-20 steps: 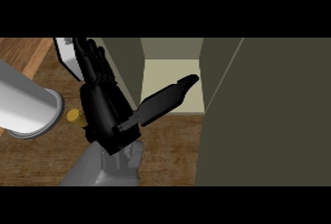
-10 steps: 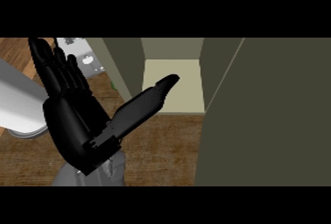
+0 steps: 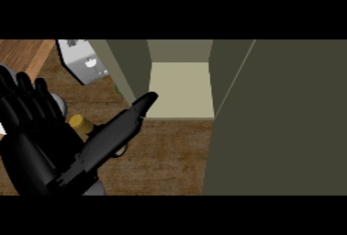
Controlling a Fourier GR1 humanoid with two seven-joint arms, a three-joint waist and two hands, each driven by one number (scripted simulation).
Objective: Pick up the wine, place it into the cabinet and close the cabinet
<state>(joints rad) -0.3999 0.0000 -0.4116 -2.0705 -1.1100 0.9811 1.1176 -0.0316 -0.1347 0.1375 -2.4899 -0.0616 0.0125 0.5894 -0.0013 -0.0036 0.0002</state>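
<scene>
Cabinet door (image 3: pixel 278 119): from my remote seat I see it swung wide, a dark olive slab filling the right side of the head view.
Cabinet (image 3: pixel 132 64): standing open beside the door, its pale shelf floor (image 3: pixel 180 92) bare and lit between olive walls.
Counter (image 3: pixel 163 156): brown wood grain running under the cabinet front and across the lower middle.
Left hand (image 3: pixel 34 156): the only hand I have in view, black, at the left edge, fingers (image 3: pixel 27 98) straight and raised, thumb (image 3: pixel 119 131) stretched out toward the cabinet mouth; it holds nothing.
Grey appliance (image 3: pixel 85 62): at upper left, just beside the cabinet wall; I cannot tell what it is.
Wine (image 3: pixel 81 123): only a gold-topped bit shows on the counter, tucked between the fingers and thumb, mostly hidden by the hand.
</scene>
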